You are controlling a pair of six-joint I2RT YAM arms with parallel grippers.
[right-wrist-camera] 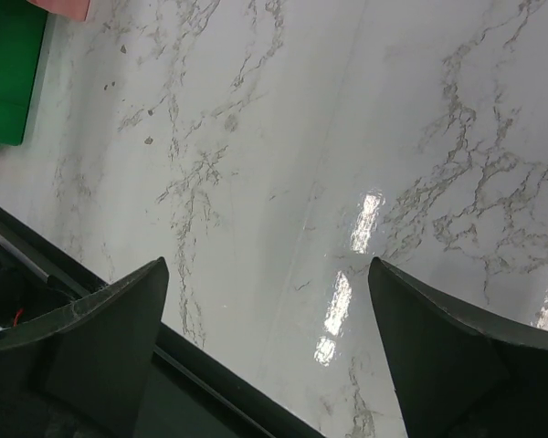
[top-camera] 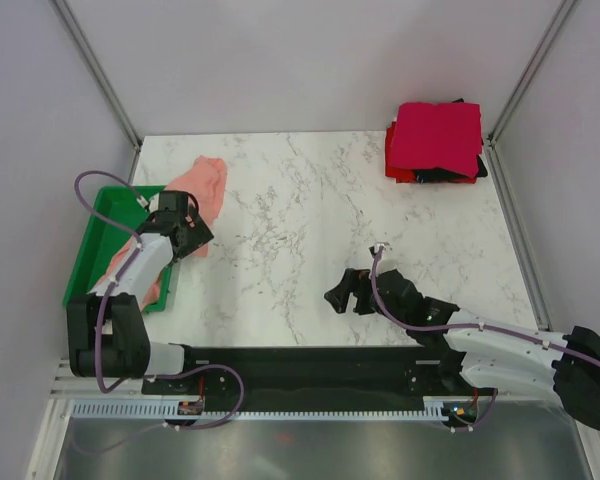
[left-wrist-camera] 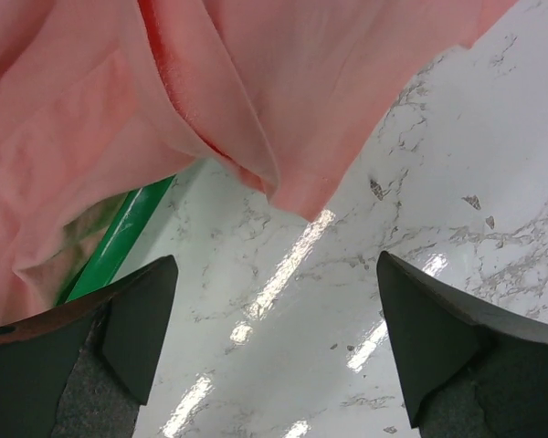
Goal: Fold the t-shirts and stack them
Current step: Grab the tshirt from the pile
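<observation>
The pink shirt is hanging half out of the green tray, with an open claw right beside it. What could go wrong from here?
1. The salmon-pink shirt lies bunched over the rim of the green tray. The open left gripper may well pinch several layers, or catch the rim, and drag the shirt out crumpled.
2. The stack of folded shirts sits in the far corner of the table with black cloth poking out. Another shirt could topple it.

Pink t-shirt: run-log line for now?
left gripper open at pink t-shirt | t-shirt across green tray rim | right gripper open, empty | folded stack far-right
</observation>
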